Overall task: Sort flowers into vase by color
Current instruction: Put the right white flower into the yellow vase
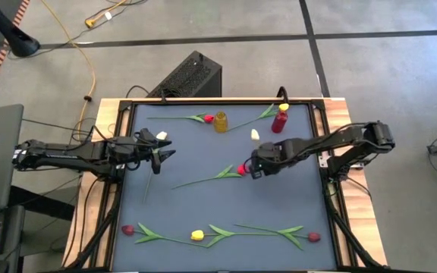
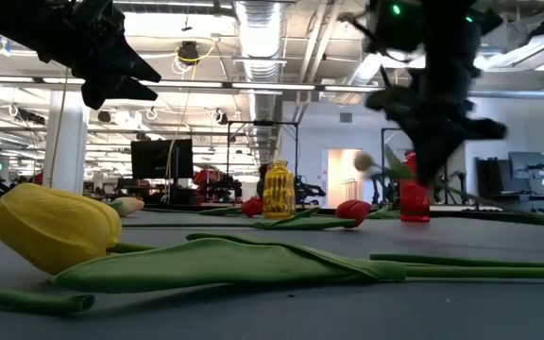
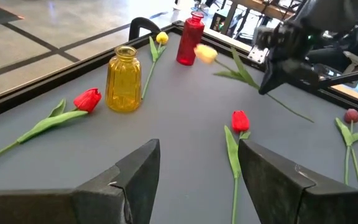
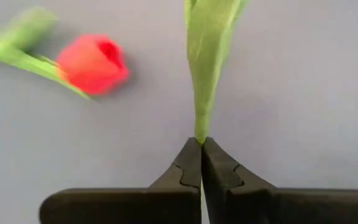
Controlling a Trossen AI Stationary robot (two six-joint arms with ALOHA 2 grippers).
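right gripper [image 1: 253,170] pinched tight mid-table; left gripper [image 1: 160,149] half open, hovering left.

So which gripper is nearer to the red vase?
The right one. The right gripper is just in front of the red vase, shut on a green stem. The left gripper waits open, far across the mat on the left side.

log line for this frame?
right gripper: shut on cream tulip stem | left gripper: open, waiting | vases: empty
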